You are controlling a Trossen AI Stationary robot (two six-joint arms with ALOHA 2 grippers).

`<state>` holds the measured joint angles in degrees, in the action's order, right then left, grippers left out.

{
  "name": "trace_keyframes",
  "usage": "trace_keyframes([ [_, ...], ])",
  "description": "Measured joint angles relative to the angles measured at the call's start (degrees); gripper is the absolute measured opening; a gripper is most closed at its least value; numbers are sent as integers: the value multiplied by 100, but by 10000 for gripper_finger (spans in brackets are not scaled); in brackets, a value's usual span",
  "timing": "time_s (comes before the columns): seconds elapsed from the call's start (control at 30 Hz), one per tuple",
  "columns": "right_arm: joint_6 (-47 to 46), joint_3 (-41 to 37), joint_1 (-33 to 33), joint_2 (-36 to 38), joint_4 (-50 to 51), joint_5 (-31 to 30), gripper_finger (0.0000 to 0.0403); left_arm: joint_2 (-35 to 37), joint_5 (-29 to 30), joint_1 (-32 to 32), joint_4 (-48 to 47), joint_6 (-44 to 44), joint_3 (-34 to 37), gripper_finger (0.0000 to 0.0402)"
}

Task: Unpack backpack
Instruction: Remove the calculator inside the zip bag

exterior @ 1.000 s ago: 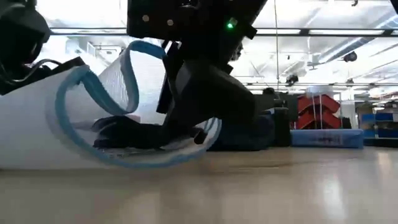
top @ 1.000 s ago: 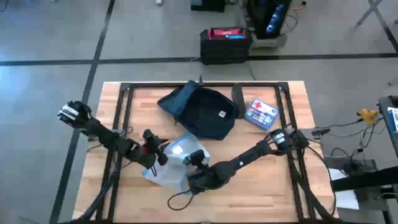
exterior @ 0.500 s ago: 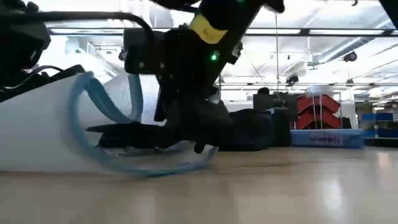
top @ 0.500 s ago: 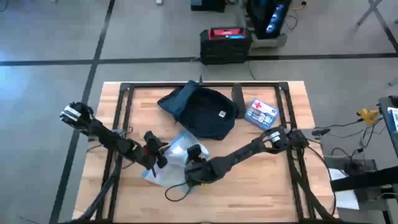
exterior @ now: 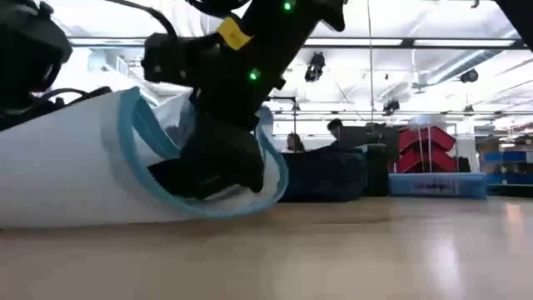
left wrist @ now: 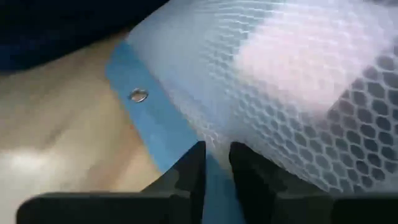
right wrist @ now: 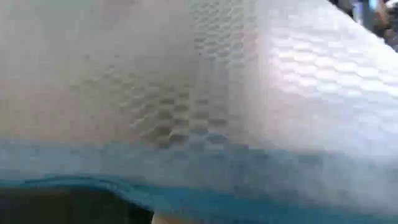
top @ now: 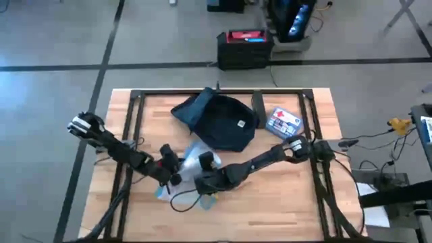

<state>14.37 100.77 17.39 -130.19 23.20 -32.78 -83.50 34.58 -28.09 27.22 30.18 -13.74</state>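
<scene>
Gripping the pouch point(top: 192, 162) edge, left gripper point(left wrist: 214, 165) pinches its blue trim.
Right gripper point(top: 202, 181) at five o'clock, its fingers hidden; backpack point(top: 219, 120) lies at twelve.

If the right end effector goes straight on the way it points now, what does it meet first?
Probably the inside of the mesh pouch: the right end effector already points into its blue-edged mouth, with pouch wall filling its wrist view. Depth is unclear.

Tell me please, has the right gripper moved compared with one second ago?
Yes. In the high view the right gripper has slid toward the table's left side, away from the fixed blue-white box, further over the mesh pouch.
</scene>
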Motion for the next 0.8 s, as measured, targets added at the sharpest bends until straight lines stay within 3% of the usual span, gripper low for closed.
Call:
trace_keyframes([
  [0.13,-139,1,97,-44,3,23,220,0,-319,-30,324,-387,0,47],
  [0.43,-828,0,222,-120,-31,-315,205,-212,-367,-113,584,-892,-35,26],
  [0.53,-1092,0,223,-96,-93,-266,177,-304,-347,-110,817,-1117,-35,25],
  [0.67,-1179,0,291,-8,-119,-292,105,-369,-296,-110,968,-1216,-35,25],
  [0.8,-1320,11,366,60,-17,-345,98,-389,-204,-112,921,-1164,-37,25],
])
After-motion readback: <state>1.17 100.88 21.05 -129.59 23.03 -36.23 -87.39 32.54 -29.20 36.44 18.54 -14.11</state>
